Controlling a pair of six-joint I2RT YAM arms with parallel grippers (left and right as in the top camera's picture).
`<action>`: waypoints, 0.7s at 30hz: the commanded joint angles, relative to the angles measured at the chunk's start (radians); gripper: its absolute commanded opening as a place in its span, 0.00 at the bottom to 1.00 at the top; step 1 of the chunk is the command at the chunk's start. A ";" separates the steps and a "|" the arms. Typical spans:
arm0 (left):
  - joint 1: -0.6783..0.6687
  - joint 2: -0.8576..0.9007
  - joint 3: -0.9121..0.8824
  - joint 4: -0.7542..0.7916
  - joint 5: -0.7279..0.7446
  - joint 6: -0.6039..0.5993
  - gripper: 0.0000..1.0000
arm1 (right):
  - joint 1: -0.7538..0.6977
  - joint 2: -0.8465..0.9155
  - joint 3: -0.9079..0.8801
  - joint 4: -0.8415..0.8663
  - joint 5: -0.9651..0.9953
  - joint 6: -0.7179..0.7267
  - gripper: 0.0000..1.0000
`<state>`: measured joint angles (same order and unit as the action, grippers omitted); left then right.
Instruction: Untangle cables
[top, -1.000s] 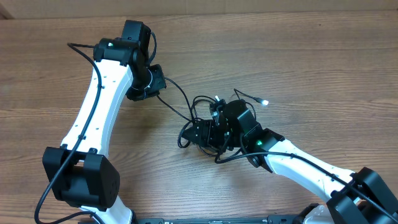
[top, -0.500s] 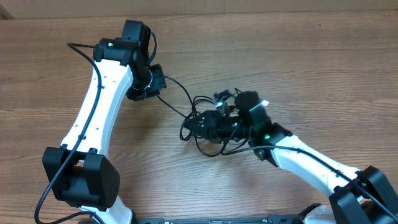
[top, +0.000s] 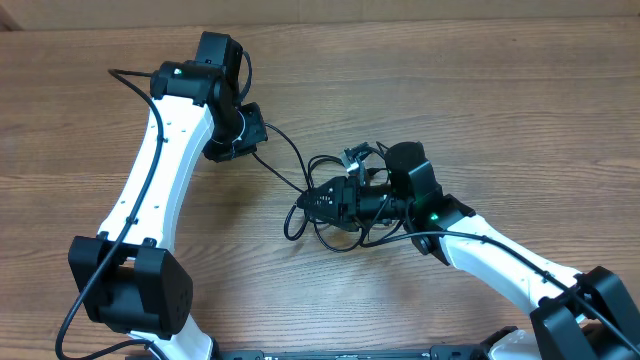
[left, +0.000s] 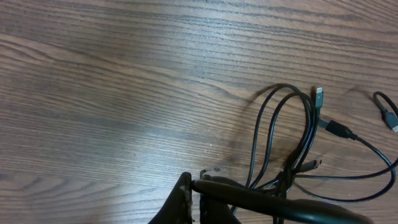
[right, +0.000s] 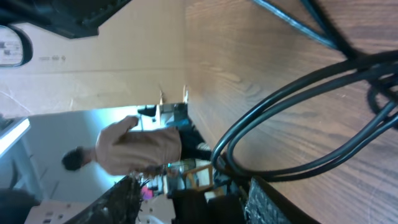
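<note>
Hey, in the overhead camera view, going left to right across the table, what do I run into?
White left robot arm → left claw → tangle of thin black cables → white right robot arm.

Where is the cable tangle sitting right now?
Overhead, the cables lie bunched near the middle of the table, partly under the right gripper, which reaches in from the right; one strand runs up-left to the left gripper.
</note>
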<state>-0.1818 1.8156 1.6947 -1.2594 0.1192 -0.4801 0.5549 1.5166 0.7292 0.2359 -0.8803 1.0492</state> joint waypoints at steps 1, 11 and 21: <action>0.002 -0.009 -0.016 0.004 0.012 -0.041 0.04 | 0.056 -0.005 0.006 -0.020 0.147 0.002 0.62; -0.017 -0.009 -0.034 0.006 0.042 -0.045 0.04 | 0.139 0.024 0.006 -0.090 0.446 -0.002 0.60; -0.022 -0.009 -0.034 0.019 0.086 -0.044 0.04 | 0.140 0.047 0.005 -0.113 0.483 -0.032 0.04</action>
<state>-0.1967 1.8156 1.6665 -1.2407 0.1844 -0.5068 0.6888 1.5520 0.7292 0.1307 -0.4450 1.0378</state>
